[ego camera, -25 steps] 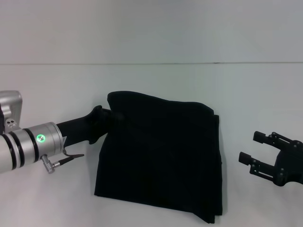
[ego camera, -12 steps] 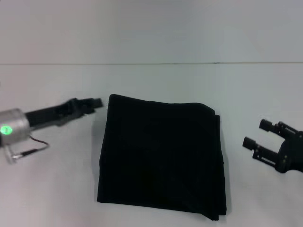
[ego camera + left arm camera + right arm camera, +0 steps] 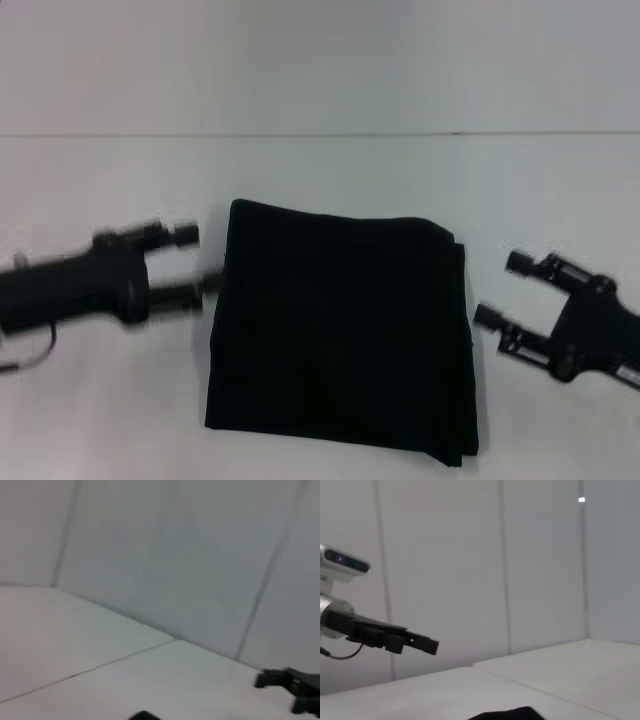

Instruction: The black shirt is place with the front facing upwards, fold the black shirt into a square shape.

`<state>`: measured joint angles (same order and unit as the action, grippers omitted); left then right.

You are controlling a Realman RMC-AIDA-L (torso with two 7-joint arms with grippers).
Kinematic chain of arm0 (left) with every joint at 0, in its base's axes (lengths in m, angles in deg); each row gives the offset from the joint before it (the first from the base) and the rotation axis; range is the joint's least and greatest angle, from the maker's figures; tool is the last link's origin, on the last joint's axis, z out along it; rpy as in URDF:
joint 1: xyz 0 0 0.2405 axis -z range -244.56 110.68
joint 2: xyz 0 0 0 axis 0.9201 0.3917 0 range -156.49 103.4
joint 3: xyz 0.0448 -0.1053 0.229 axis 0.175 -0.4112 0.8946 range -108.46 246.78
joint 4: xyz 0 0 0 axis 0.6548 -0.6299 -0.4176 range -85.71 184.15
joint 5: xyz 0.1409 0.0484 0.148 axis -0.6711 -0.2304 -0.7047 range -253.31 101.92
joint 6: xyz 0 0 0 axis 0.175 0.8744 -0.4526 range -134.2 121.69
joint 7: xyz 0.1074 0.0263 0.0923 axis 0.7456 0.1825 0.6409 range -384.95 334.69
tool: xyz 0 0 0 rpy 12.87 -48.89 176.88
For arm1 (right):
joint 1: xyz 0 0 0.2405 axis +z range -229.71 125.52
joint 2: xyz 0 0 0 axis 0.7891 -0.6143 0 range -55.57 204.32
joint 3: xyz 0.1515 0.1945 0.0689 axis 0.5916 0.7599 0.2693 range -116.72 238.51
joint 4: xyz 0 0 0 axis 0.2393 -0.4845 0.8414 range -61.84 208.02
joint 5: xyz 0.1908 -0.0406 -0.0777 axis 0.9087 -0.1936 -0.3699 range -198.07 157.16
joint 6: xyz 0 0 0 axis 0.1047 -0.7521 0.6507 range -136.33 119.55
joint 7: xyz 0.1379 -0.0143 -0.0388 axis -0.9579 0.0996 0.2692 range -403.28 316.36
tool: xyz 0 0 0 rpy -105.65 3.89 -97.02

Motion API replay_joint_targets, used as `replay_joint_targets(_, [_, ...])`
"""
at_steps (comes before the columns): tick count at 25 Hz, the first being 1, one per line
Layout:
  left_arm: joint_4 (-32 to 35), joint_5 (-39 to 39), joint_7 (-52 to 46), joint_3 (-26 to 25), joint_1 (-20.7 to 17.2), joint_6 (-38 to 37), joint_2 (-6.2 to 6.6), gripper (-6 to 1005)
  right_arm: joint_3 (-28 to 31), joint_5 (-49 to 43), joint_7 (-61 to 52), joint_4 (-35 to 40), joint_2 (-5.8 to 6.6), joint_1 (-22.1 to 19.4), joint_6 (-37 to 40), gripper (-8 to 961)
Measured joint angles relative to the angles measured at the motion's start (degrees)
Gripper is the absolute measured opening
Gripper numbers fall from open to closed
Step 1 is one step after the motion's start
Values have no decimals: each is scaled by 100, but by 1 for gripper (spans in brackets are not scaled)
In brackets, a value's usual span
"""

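**Shirt folded to a near-square, both grippers clear of it**

tabletop (image 3: 330,165): plain white, carries everything; largest thing on it is the black shirt (image 3: 340,330), lying flat at centre, folded into a rough square; slightly wider than tall in head view, so long axis runs left-to-right, twisted a little; far edge slopes down toward the right, near-right corner sits closest to the robot; layered fold edges show along the right side; no lettering or label visible; left gripper (image 3: 195,260) just off the shirt's left edge near the far-left corner, fingers spread, holding nothing, pointing toward the shirt; right gripper (image 3: 500,290) just beside the right edge, fingers apart, empty, also pointing at the shirt; neither touches the cloth as far as head view shows.
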<state>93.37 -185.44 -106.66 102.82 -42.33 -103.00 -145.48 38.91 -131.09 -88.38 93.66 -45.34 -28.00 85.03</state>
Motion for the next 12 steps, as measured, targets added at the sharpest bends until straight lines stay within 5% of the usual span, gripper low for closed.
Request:
replay_joint_targets(5, [-45,-250,587,143,-338,-434,-131,843,-412,-25,239,-232,1,-120,-163,791])
replay_joint_targets(12, [-486,-939,669,157,-417,78,-119,950,-524,-42,544,-436,1,-489,-709,791])
